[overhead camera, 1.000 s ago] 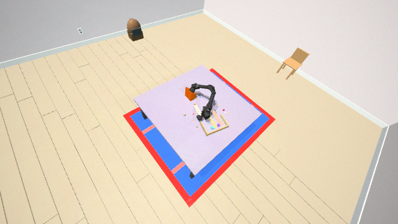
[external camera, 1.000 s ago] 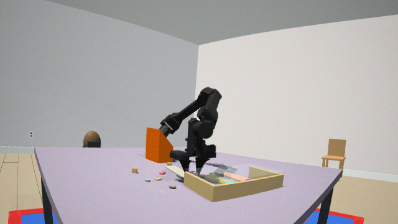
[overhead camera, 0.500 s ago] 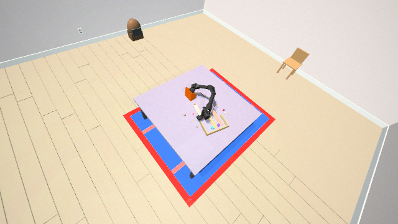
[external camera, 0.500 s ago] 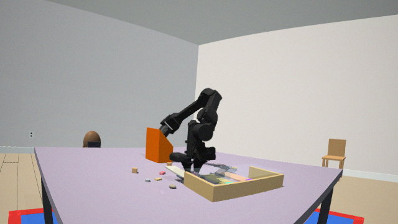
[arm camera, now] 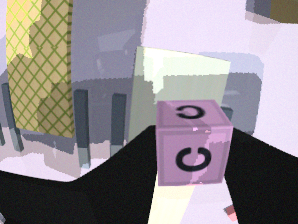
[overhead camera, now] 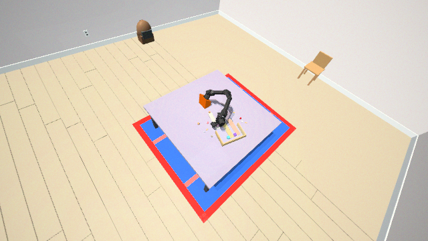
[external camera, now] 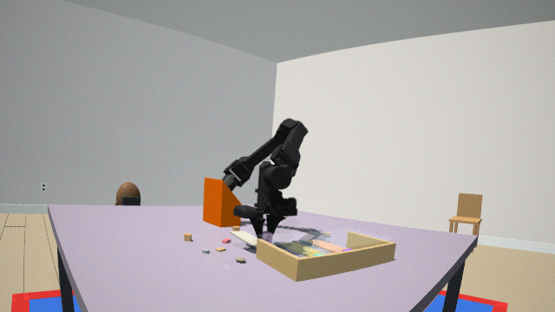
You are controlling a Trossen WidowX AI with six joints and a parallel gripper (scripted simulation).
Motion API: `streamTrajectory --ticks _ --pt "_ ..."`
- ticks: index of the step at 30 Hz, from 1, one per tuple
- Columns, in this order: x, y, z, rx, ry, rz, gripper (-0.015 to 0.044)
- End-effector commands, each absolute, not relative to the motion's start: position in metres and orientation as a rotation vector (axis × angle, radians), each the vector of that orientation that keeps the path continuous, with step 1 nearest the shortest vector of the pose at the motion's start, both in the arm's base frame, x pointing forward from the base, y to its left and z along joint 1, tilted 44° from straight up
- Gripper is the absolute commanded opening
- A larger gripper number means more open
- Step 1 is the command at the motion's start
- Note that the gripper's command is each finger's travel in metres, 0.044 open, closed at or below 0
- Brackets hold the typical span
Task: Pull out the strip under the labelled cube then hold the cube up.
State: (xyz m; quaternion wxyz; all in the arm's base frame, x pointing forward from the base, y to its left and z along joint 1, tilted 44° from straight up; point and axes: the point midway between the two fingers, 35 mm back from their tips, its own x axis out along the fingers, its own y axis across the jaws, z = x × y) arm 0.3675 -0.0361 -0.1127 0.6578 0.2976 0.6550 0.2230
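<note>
A translucent pink cube marked C (arm camera: 193,156) (external camera: 267,237) is between the fingertips. My gripper (arm camera: 187,132) (external camera: 266,234) is shut on it, one finger on each side. A pale cream strip (overhead camera: 211,115) (external camera: 244,237) (arm camera: 175,75) runs beneath the cube in the wrist view; whether they touch cannot be told. A yellow cross-hatched strip (arm camera: 56,95) (overhead camera: 229,130) lies beside it, and an orange strip (overhead camera: 234,126) (external camera: 327,246) lies farther over. A cyan cube (overhead camera: 228,137) and a purple cube (overhead camera: 235,134) are at the far strip ends, inside the wooden frame.
The low wooden frame (overhead camera: 234,142) (external camera: 347,262) has walls on three sides. Slim grey posts (arm camera: 81,125) stand between the strips. Several small bits, among them a brown block (external camera: 187,237) and a red piece (external camera: 226,241), lie on the table. An orange block (external camera: 214,204) stands at the arm's base.
</note>
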Motion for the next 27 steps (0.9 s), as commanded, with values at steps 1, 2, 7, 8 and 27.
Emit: streamTrajectory --ticks 1,2,7,8,27 --pt "0.351 -0.042 -0.101 0.672 1.481 0.502 0.0000" --pt "0.347 -0.043 -0.099 0.673 1.481 0.502 0.0000" --pt "0.330 -0.046 -0.088 0.676 1.482 0.501 0.0000" --pt "0.329 -0.046 -0.088 0.676 1.482 0.501 0.0000" --pt "0.293 -0.045 -0.075 0.676 1.484 0.500 0.0000"
